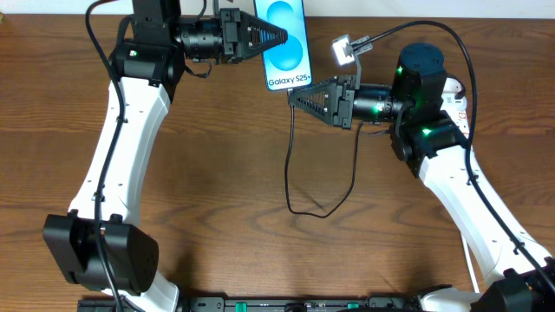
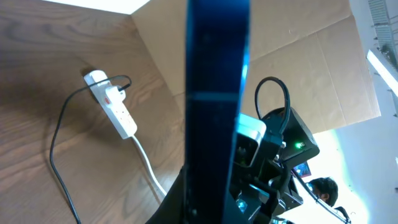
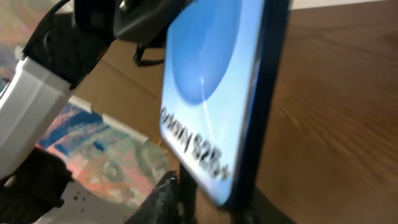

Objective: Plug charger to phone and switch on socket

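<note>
The phone (image 1: 290,52), its cyan screen reading "Galaxy S25+", is held off the table at the back, with my left gripper (image 1: 281,38) shut on its side. The left wrist view shows it edge-on (image 2: 214,93). My right gripper (image 1: 293,97) sits just below the phone's bottom edge, its fingers (image 3: 165,193) apart on either side of the lower corner (image 3: 211,93). The charger's thin black cable (image 1: 290,165) rises to that edge, and its tip (image 3: 188,190) stands next to my right gripper's fingers. The white socket (image 2: 112,106) lies on the table, mostly under my right arm (image 1: 454,90).
The charger cable loops over the middle of the brown table (image 1: 208,173) and runs to the socket's end (image 2: 59,137). The socket's white cord (image 2: 146,162) trails toward the front. A cardboard sheet (image 2: 323,74) stands beyond the table.
</note>
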